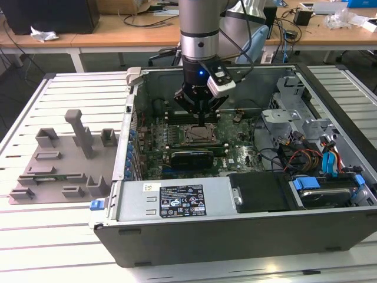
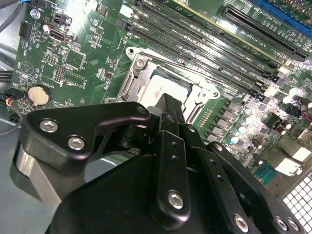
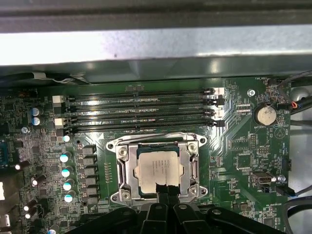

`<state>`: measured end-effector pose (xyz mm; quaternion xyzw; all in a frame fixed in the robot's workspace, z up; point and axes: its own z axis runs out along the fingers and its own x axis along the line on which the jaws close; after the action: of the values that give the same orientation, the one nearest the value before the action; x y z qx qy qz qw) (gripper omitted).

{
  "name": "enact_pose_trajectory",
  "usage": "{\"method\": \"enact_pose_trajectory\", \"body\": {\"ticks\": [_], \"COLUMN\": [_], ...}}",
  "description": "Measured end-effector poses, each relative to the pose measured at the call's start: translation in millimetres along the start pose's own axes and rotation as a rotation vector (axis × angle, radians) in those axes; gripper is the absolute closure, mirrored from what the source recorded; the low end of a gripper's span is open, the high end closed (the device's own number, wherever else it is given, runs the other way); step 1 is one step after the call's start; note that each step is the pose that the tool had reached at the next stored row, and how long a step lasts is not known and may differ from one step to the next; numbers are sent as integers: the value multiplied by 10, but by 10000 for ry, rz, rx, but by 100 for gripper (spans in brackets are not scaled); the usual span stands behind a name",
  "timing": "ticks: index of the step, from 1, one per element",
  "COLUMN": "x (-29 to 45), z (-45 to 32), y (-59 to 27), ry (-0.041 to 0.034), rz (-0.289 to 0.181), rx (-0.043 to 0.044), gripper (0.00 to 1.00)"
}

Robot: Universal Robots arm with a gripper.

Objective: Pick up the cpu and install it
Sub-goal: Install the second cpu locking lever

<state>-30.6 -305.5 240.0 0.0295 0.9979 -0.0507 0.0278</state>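
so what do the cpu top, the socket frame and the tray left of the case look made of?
cpu: bare metal by the look, matte silver-grey with a dull sheen.
socket frame: likely plated steel, bright silver with screw heads at the corners.
tray: probably plastic, uniform flat grey with no glint.

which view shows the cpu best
The first wrist view: the cpu lies flat in the socket frame, its silver top nearly all in sight, with the gripper at its edge. In the second wrist view the gripper hides part of it. In the exterior view it is a small pale patch under the gripper.
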Motion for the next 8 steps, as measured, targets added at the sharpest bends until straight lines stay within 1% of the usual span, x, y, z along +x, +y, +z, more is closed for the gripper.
{"method": "enact_pose_trajectory", "body": {"ticks": [8], "x": [0], "z": [0], "y": [0], "ry": [0], "rz": [-2], "rx": [-1], "gripper": [89]}}
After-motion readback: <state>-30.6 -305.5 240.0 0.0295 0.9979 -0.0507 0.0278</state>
